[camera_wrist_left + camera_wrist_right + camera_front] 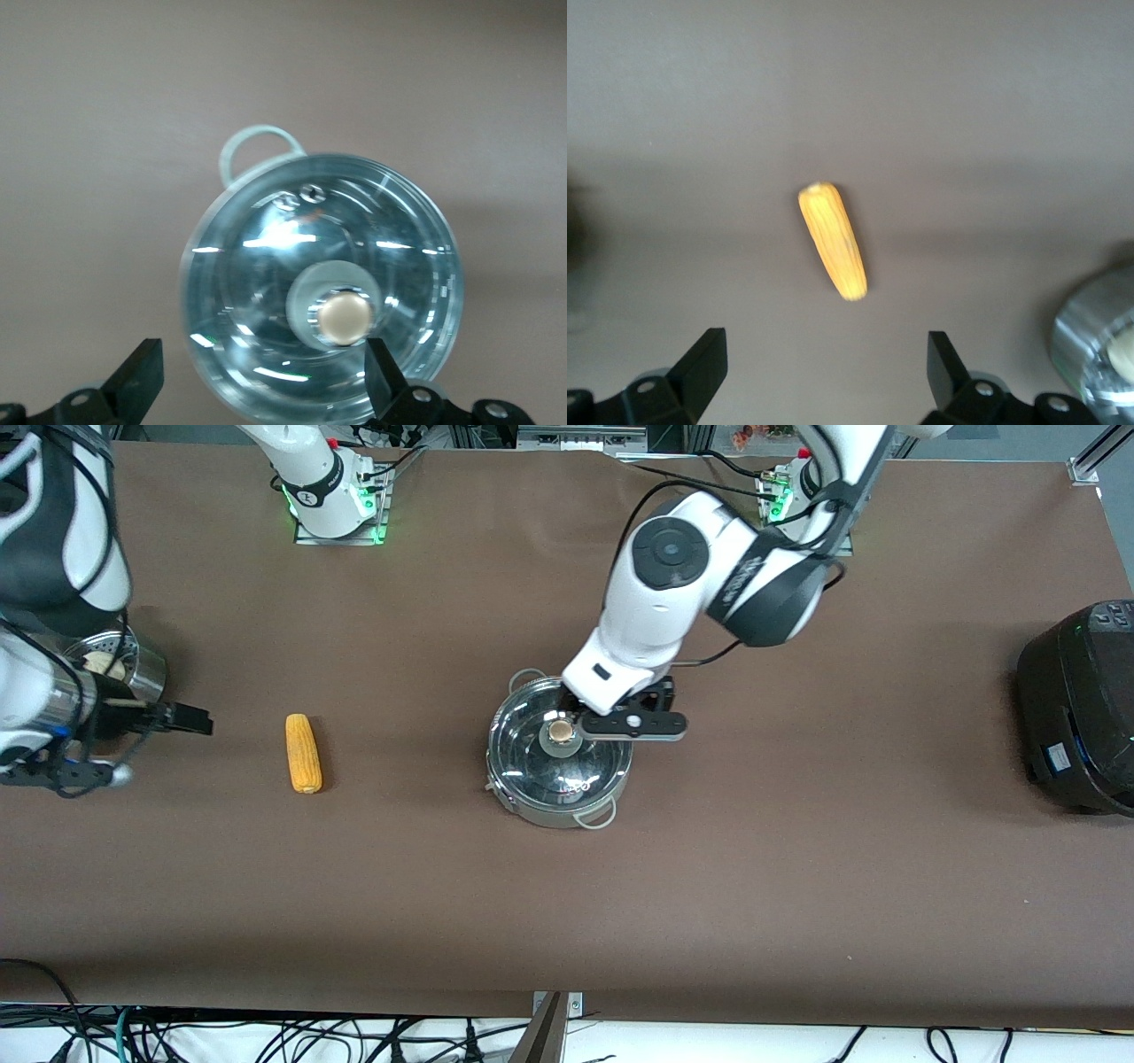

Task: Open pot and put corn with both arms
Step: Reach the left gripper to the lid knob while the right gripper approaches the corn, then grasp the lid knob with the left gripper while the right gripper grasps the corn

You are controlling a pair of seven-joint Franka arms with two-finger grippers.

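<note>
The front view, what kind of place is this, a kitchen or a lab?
Likely a robot lab staged as a kitchen: two arms bolted to a brown-covered table, loose cables along its edge, and cookware, a pot and corn.

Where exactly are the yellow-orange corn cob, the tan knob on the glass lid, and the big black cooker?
Yellow-orange corn cob point(304, 753), front view: middle of the cob.
Tan knob on the glass lid point(560, 732), front view: top of the knob.
Big black cooker point(1081, 700), front view: its top surface.

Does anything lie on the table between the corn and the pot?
Nothing: in the front view, only bare brown table lies between the corn and the pot.
</note>
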